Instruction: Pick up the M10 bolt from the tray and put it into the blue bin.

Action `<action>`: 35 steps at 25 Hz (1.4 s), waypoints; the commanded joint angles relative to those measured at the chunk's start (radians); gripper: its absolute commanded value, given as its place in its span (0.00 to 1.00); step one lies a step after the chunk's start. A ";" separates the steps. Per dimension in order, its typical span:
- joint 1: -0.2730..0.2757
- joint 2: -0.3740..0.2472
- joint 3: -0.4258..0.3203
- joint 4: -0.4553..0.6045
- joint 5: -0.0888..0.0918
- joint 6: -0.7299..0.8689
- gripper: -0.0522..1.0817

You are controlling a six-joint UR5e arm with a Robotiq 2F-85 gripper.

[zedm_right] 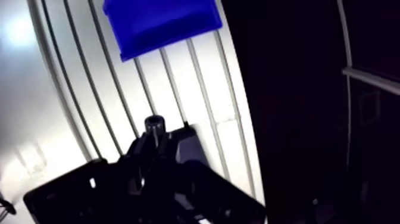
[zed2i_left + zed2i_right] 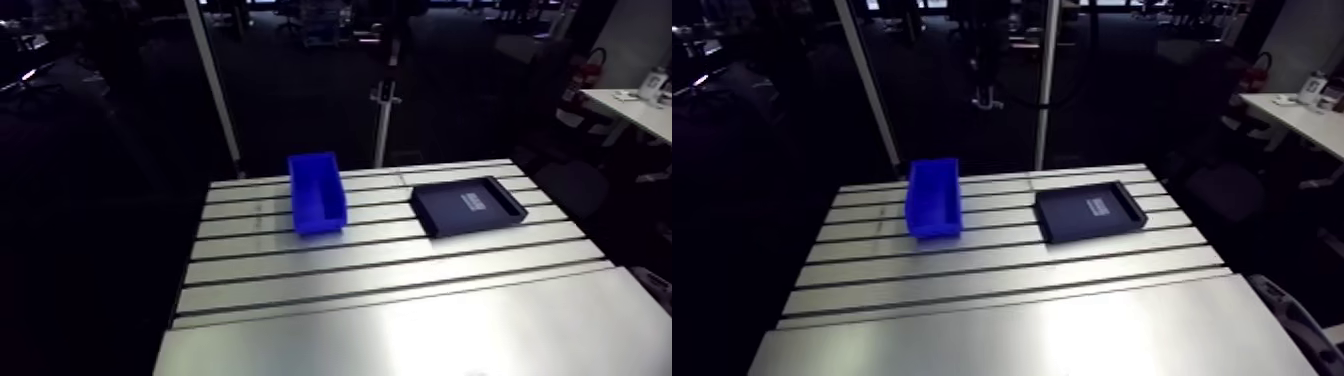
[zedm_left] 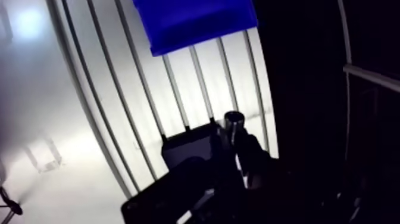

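Observation:
The blue bin [image 2: 318, 192] stands open-topped on the slotted table's far left part, and the black tray [image 2: 468, 206] with a pale label lies to its right. My dark gripper shows in the arm view. In the wrist view my gripper [image 3: 234, 136] hangs above the table slots, its dark fingers closed on a dark M10 bolt [image 3: 234, 118] whose round socket head sticks out past the fingertips. The blue bin [image 3: 193, 21] lies some way ahead of the gripper, apart from it. The bolt's shank is hidden between the fingers.
The aluminium table [image 2: 400, 270] has long slots running across it and a smooth plate along its near edge. A slanted white post [image 2: 218, 90] and an upright stand [image 2: 383, 100] rise behind the table's far edge. Beyond the table's side the floor is dark.

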 commanded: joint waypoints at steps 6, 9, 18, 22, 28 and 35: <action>0.127 0.088 -0.047 -0.007 0.000 -0.154 0.98; 0.146 0.119 -0.061 -0.012 -0.001 -0.147 0.98; 0.179 0.186 -0.055 -0.070 -0.017 -0.132 0.98; 0.182 0.217 -0.050 -0.098 -0.032 -0.103 0.98; 0.198 0.234 -0.010 -0.145 -0.055 -0.089 0.98; 0.198 0.251 0.033 -0.179 -0.058 -0.088 0.98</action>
